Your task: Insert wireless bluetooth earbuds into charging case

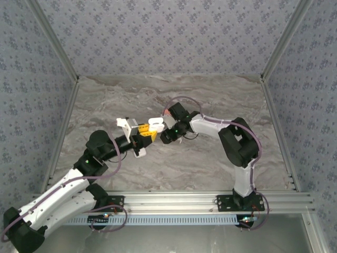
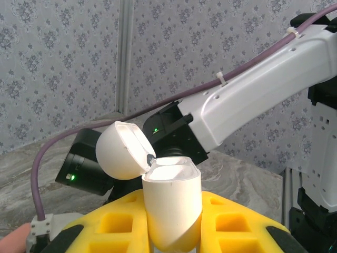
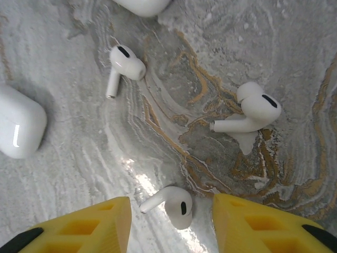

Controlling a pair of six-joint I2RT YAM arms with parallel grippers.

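Observation:
My left gripper [image 2: 171, 234] is shut on a white charging case [image 2: 172, 205], its yellow fingers [image 2: 237, 221] pressed on both sides. The case stands upright with its lid [image 2: 122, 150] flipped open to the left. In the top view the case [image 1: 154, 125] is held above the table's middle, next to my right gripper [image 1: 169, 135]. My right gripper [image 3: 171, 213] is open and points down at the table. A white earbud [image 3: 176, 205] lies between its yellow fingers [image 3: 95, 224], with a gap on each side. Two more white earbuds [image 3: 125, 64] [image 3: 255, 110] lie farther off.
A closed white case [image 3: 18, 124] lies at the left of the right wrist view and another case [image 3: 142, 5] at its top edge. The right arm's white link [image 2: 253, 100] crosses close behind the held case. Patterned walls enclose the marble table [image 1: 210, 100].

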